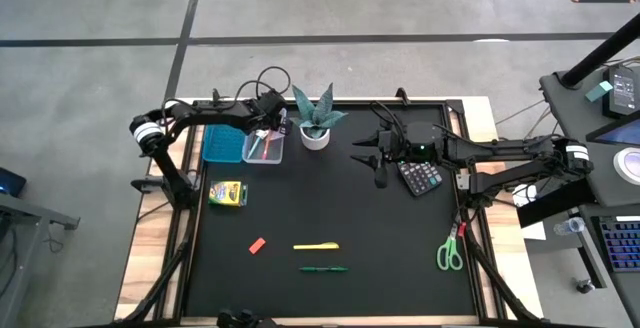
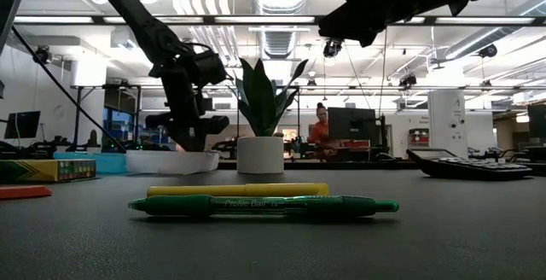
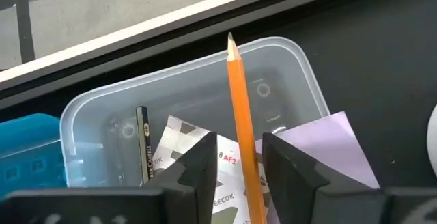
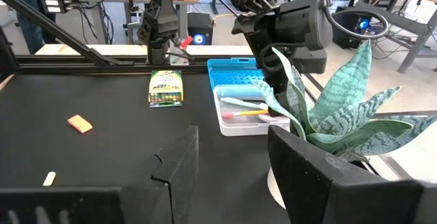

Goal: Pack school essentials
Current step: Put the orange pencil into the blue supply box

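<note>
Centrally: left gripper [image 3: 235, 166] over the clear tray [image 3: 89, 111], jaws narrowed on an orange pencil [image 3: 240, 115] — shaft between the fingers [image 3: 198, 162], tip pointing away from the wrist toward the tray's far wall. Whether firmly pinched or just being let go: cannot tell. Beneath the pencil, inside the tray: a white patterned packet [image 3: 181, 138], a dark pencil [image 3: 143, 145], a purple sheet [image 3: 328, 145]. Beside the tray: blue lid [image 1: 221, 143]; on the other side, a potted plant [image 1: 317, 118] — not for packing.

Step in hand, as judged: laying the pencil into the tray. Best done low and level, shaft lined up with the tray's long side so that neither end rides up on the rim; jaws parted only once the pencil rests on the contents; wrist then lifted straight up, clear of the plant's leaves.

Farther out, on the black mat and not yet packed: crayon box [image 1: 228, 194], red eraser [image 1: 257, 245], yellow pen [image 1: 316, 246], green pen [image 1: 323, 268], scissors [image 1: 450, 253] near the mat's right edge.

Right gripper [image 1: 376, 158] waiting by the calculator [image 1: 420, 177], jaws apart, nothing held.
</note>
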Robot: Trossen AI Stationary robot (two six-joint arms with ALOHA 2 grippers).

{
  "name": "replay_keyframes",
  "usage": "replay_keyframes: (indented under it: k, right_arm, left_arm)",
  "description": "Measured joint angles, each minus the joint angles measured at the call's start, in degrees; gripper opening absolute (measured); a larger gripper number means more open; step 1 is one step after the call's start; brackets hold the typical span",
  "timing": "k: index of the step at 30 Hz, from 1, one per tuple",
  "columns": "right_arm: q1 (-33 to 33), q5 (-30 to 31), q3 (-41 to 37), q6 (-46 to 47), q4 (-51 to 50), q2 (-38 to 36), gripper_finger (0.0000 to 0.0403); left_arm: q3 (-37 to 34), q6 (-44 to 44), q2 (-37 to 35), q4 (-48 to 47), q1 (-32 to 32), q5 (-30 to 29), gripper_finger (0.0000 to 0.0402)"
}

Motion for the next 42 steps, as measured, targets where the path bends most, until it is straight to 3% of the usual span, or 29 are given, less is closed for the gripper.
replay_keyframes:
  k: [9, 23, 42]
  right_arm:
    - [0.00, 0.00, 0.00, -0.08, 0.00, 0.00, 0.0166]
    - [0.00, 0.00, 0.00, -0.21, -0.11, 0.00, 0.0166]
    - [0.00, 0.00, 0.00, -0.21, -0.02, 0.00, 0.0166]
  left_arm:
    - [-0.09, 0.04, 0.00, 0.07, 0.00, 0.07, 0.0007]
    - [-0.18, -1.61, -8.40, -11.47, -0.09, 1.99, 0.0002]
    - [-0.02, 6.82, -8.28, -10.71, 0.00, 5.38, 0.0011]
